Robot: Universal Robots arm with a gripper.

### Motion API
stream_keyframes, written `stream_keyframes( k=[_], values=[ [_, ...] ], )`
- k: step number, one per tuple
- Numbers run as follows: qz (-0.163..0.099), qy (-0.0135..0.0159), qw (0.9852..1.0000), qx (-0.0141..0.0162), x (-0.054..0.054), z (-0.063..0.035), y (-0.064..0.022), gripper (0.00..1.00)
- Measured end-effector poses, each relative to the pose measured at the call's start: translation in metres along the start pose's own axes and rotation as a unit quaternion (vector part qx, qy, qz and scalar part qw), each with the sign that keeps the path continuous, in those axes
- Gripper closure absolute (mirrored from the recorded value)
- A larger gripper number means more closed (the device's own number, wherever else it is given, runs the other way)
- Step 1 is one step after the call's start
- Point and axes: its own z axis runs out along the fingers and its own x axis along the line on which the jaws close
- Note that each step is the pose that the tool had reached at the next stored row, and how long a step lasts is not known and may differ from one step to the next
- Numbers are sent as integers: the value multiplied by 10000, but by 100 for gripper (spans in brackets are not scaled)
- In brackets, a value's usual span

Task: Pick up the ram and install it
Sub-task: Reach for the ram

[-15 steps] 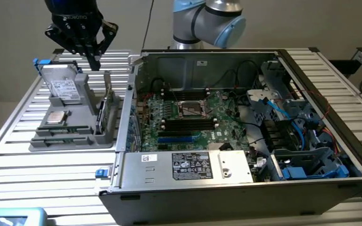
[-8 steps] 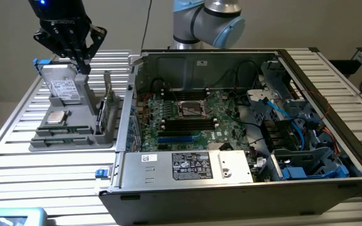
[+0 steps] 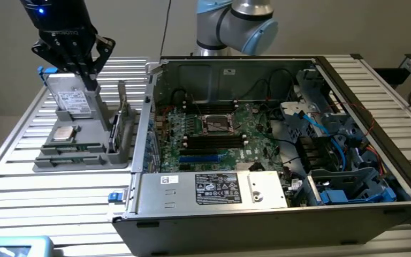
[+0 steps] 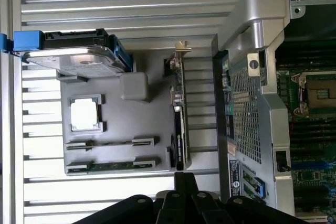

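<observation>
A slatted metal worktop (image 3: 48, 198) (image 4: 105, 3) is seen under everything. On it, toward the exterior view's right, an open computer case (image 3: 213, 219) (image 4: 252, 103) is laid on its side, and a green motherboard (image 3: 220, 144) is exposed inside it. Behind the case, the robot arm (image 3: 237, 24) is seen. Beside the case, on the exterior view's left, a grey parts tray (image 3: 77, 166) (image 4: 152, 119) is placed. The black gripper (image 3: 91, 83) (image 4: 184, 177) is held above the far end of this tray, over the hard drive (image 3: 72, 99) (image 4: 79, 61), which is propped upright there. The jaws are closed together and nothing is held between them. A green expansion card (image 3: 122, 126) (image 4: 180, 114) is stood on its edge along the side of the tray nearest the case. The ram (image 3: 70, 158) (image 4: 110, 165) is seated in a long slot at the tray end farthest from the hard drive, well apart from the gripper. Whether the neighbouring slot also carries a stick cannot be told. Between these slots and the hard drive, the square silver processor chip (image 3: 62, 134) (image 4: 85, 114) is laid flat in its pocket.
</observation>
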Motion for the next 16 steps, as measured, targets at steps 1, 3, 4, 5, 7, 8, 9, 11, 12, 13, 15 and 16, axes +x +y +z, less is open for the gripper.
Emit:
stream_keyframes(
  k=[1, 3, 4, 5, 7, 8, 9, 11, 12, 13, 15, 16],
  values=[
    [-3, 0, 10000, 2, 18, 8, -3, 89],
    [-10, 1, 10000, 4, 68, 29, -8, 89],
    [-14, 1, 10000, 4, 97, 41, -11, 89],
    [-16, 1, 10000, 5, 128, 53, -14, 89],
    [-21, 1, 10000, 6, 193, 77, -20, 89],
    [-23, 1, 10000, 6, 235, 92, -23, 89],
    [-25, 1, 10000, 7, 274, 106, -27, 89],
    [-28, 1, 10000, 7, 356, 134, -33, 89],
    [-29, 1, 10000, 8, 398, 148, -37, 89],
    [-30, 2, 10000, 9, 442, 162, -41, 89],
    [-33, 2, 10000, 14, 534, 189, -48, 89],
    [-33, 1, 10000, 18, 579, 200, -52, 89]
  ],
)
